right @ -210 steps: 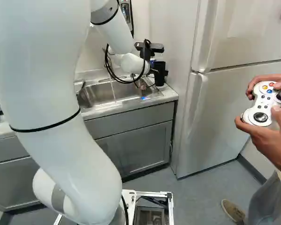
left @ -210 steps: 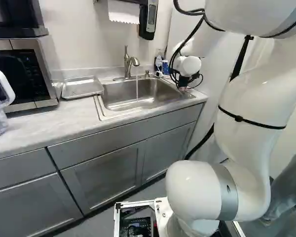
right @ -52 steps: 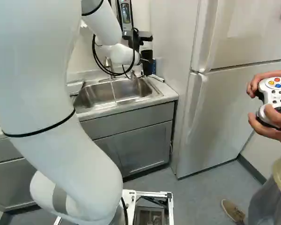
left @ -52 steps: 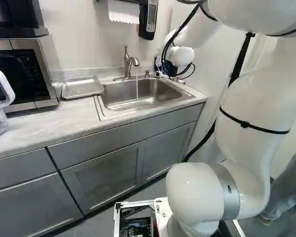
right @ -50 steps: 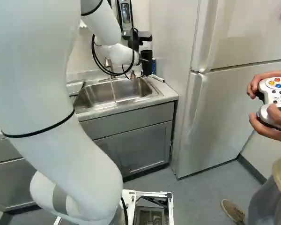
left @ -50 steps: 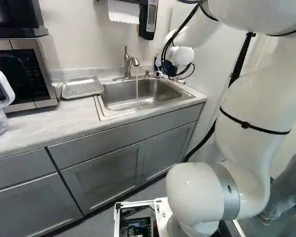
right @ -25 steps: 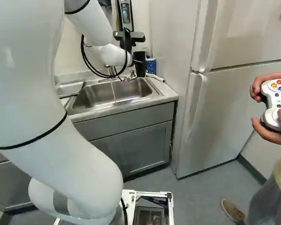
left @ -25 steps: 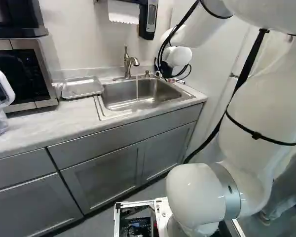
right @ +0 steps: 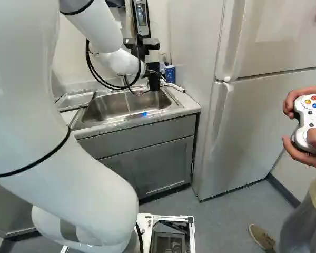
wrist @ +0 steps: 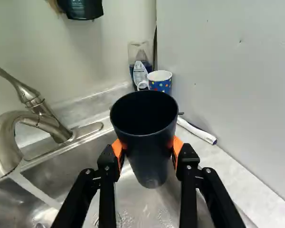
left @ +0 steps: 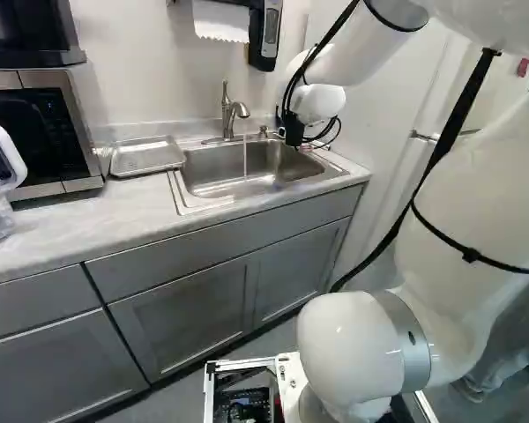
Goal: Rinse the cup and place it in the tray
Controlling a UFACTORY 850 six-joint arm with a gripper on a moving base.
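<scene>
fingers (right: 152,71) clamped on the black cup (wrist: 149,156); it is gripped from both sides by the orange pads (wrist: 118,151). cup held mouth up, over the sink (left: 220,176), at the side away from the tray (left: 147,157). no writing made out on the cup.

wrist (left: 322,102) reached out to the sink's far corner, by the wall. arm (right: 95,182) bent: raised from its lowest joint, swung high, then sloped down toward the sink by the forearm. cables looped beside the wrist.

beyond the cup: a dotted mug (wrist: 160,83) and a clear bottle (wrist: 139,71) of blue liquid, set near each other. bottle marked with a pale label; print too small to be read. a white handle (wrist: 197,130) laid on the table (wrist: 242,178).

tap (left: 228,115): water (left: 245,157) being run into the sink, apart from the black cup. tray placed on the table just beside the sink.
</scene>
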